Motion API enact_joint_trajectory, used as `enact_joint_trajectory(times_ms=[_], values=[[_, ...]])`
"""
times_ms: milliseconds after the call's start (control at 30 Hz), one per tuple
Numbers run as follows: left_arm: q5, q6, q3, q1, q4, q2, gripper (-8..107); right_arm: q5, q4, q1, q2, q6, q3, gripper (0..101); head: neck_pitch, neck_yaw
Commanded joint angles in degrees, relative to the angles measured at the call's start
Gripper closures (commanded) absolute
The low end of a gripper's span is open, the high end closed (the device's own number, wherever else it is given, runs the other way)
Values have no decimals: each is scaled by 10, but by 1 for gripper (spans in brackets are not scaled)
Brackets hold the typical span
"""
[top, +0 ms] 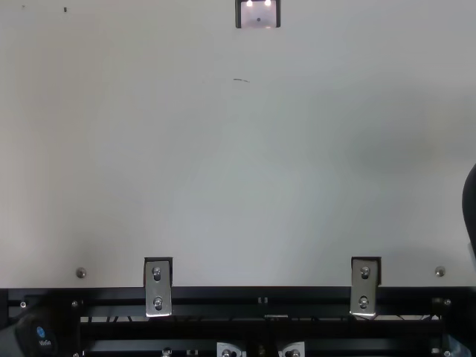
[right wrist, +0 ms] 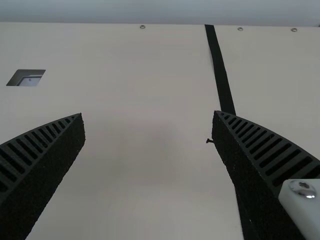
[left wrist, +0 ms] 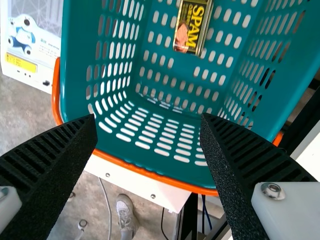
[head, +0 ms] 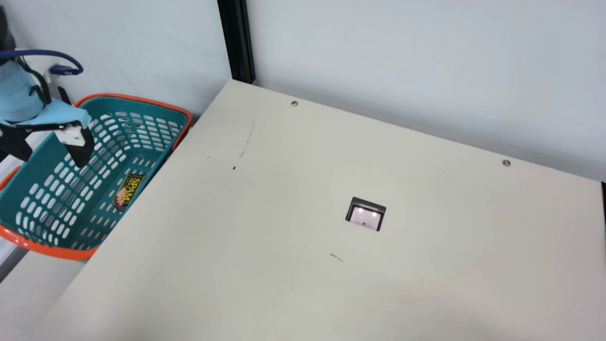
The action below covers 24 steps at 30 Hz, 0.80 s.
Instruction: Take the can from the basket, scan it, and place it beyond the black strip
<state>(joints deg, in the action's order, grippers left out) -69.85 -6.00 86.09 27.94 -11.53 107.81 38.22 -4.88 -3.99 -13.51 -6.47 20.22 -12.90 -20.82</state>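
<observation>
Both spread wide and empty, the left gripper (head: 52,160) hangs above the orange-rimmed basket (head: 106,96), the can (left wrist: 192,27) low between its walls; the right gripper (right wrist: 149,115), above the table (right wrist: 145,175).

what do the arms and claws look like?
Left claw and right claw: tapered black ribbed fingers, white mounts, silver screws. Left arm: light blue section near the claw, dark blue cable, thinner black wires.

The yellow-lettered can (left wrist: 192,26) lies in the teal basket (left wrist: 150,173); the black strip (right wrist: 220,70) lies flat.
</observation>
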Motion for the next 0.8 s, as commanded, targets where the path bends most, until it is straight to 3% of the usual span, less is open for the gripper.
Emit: enact_joint_trajectory(times_ms=[0,533,767], values=[[0,0,0,0,0,0,9,0,0,0,0,0,0,0,-18,0],[3,2,0,-2,-3,3,9,0,-1,0,0,0,0,0,-18,0],[39,70,-7,-21,-63,74,9,0,-1,0,0,0,0,0,-18,0]])
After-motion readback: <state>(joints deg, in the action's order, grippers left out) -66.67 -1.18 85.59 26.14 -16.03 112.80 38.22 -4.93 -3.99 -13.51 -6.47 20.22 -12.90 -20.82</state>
